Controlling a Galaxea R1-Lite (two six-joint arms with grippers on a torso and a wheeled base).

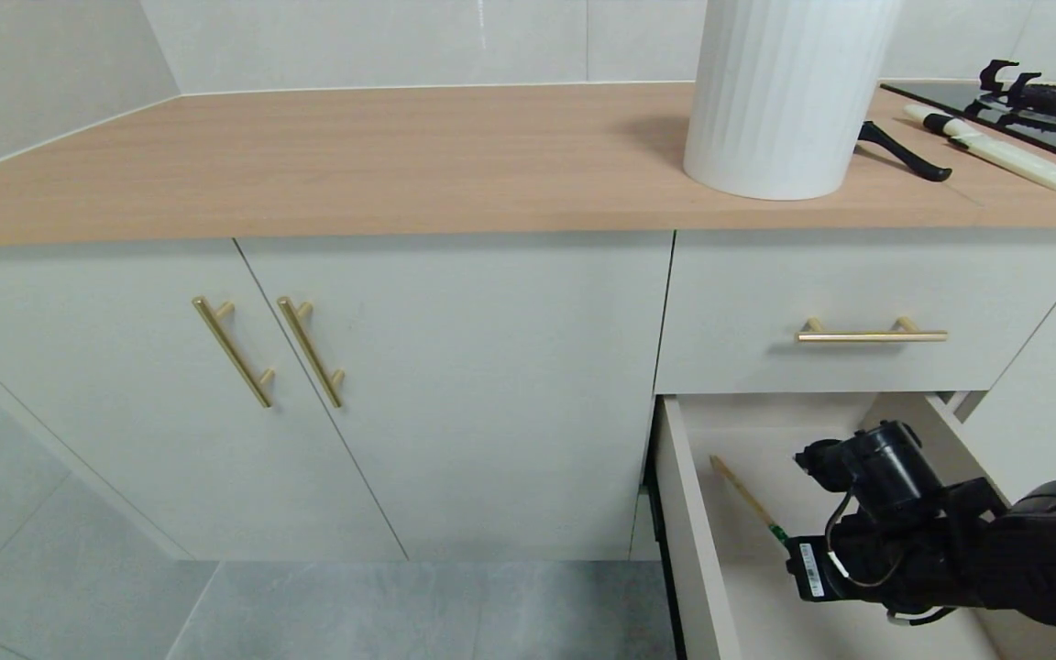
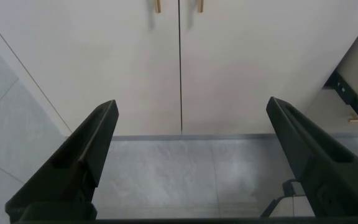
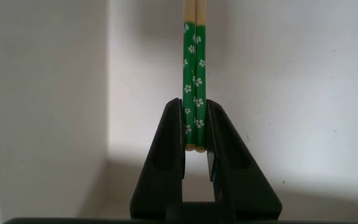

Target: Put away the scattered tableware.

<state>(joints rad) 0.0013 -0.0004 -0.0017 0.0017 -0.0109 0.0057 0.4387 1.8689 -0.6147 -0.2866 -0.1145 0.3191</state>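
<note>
On the countertop (image 1: 354,165), the container (image 1: 780,101) stands at 1 o'clock in the head view, with a utensil handle (image 1: 904,153) just beside it at its 3 o'clock, then a knife (image 1: 1005,151), then the hob (image 1: 1041,105) at the far corner. Below, the cabinet doors (image 1: 455,385) occupy 9 o'clock, and the closed drawer (image 1: 867,275) sits directly above the open drawer (image 1: 688,522) at 5 o'clock. The chopsticks (image 3: 194,81) are inside the open drawer, clamped in the right gripper (image 3: 196,149).

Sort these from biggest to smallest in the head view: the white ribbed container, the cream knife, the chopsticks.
1. White ribbed container, by far.
2. Cream knife.
3. Chopsticks, partly hidden by the right gripper, so unsure.
</note>
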